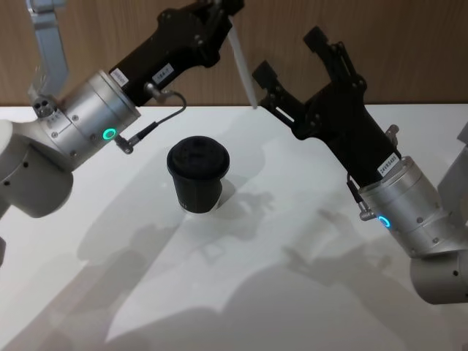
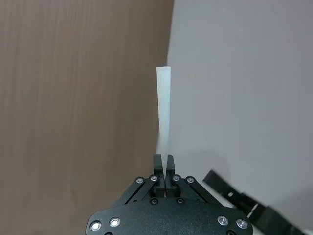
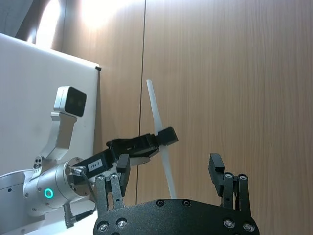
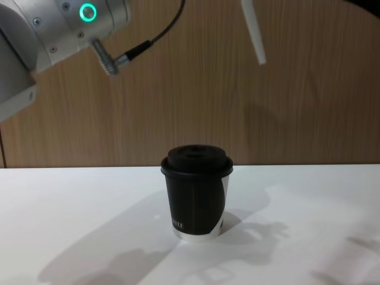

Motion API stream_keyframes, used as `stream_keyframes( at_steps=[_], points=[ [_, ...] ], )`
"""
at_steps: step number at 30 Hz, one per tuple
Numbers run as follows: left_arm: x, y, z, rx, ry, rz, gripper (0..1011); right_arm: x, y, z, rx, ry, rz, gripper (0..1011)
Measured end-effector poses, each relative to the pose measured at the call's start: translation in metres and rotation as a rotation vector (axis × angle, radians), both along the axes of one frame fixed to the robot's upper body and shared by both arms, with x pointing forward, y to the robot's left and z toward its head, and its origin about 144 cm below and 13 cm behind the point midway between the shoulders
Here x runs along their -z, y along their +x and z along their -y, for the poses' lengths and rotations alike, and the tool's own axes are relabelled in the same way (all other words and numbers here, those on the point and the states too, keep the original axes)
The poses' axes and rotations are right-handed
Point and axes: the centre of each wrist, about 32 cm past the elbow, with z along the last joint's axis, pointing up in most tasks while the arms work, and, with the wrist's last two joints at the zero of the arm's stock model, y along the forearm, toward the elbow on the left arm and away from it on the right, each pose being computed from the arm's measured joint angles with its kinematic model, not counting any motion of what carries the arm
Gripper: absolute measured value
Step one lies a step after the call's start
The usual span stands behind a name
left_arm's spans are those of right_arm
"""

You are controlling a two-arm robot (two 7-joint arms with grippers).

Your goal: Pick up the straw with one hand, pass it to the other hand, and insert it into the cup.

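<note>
My left gripper (image 1: 223, 14), raised at top centre, clamps the straw (image 1: 243, 69); my right gripper (image 1: 289, 55), centre-right, tilts up beside it, fingers apart; cup (image 1: 197, 175) mid-frame.

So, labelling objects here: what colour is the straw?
The straw is white; left wrist view shows it best.

Small white lettering (image 4: 178, 225) low on the wall of the black paper cup with a domed black plastic lid (image 4: 196, 196) — it appears to end in "ITE", the rest uncertain; white printed sticker (image 1: 162, 72) on the long black body of the left gripper (image 1: 227, 14) — characters too small to read, and in the right wrist view its digits are equally unclear; white printed sticker (image 1: 387, 165) on the black body of the right gripper (image 1: 289, 55), likewise illegible.
</note>
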Motion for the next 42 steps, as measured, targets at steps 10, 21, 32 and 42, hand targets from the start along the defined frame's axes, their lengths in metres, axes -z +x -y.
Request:
stream_keyframes(
  at_steps=[10,21,32,42],
  points=[
    [0.002,-0.009,-0.007,-0.153,0.119,0.035,4,0.000,0.000,0.000,0.000,0.000,0.000,1001],
    [0.010,-0.016,-0.014,-0.330,0.264,0.056,3,0.000,0.000,0.000,0.000,0.000,0.000,1001],
    [0.021,-0.018,-0.016,-0.457,0.379,0.053,4,0.000,0.000,0.000,0.000,0.000,0.000,1001],
    [0.025,-0.016,-0.016,-0.501,0.419,0.060,4,0.000,0.000,0.000,0.000,0.000,0.000,1001]
  ],
)
